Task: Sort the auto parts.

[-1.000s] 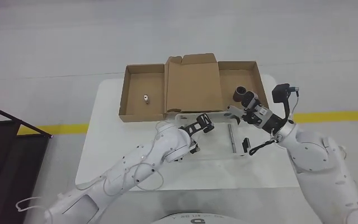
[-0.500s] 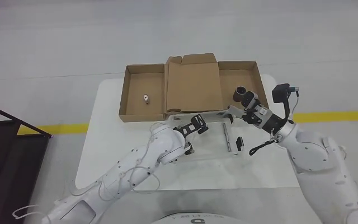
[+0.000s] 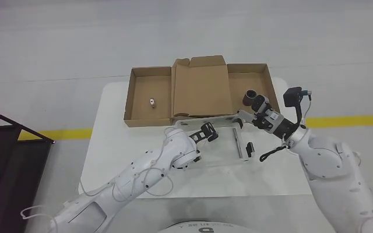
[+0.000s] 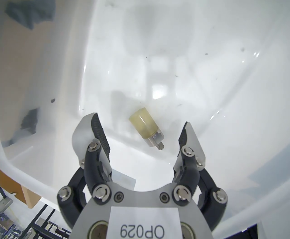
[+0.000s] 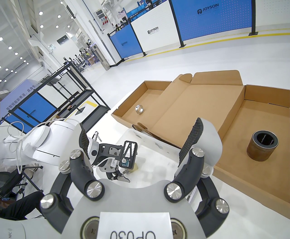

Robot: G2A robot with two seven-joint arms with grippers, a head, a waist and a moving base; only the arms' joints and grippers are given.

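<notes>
Left gripper hangs over the bolt in the white tub, jaws apart; lower straight, pinch its yellow cap.

Bright, even light falls from round white ceiling lamps high in the hall. It leaves a pale patch of glare and small glints on the glossy white plastic tub. Shadows inside the open brown cardboard box are faint and soft-edged. Both wrist views bow straight lines toward their edges.
</notes>
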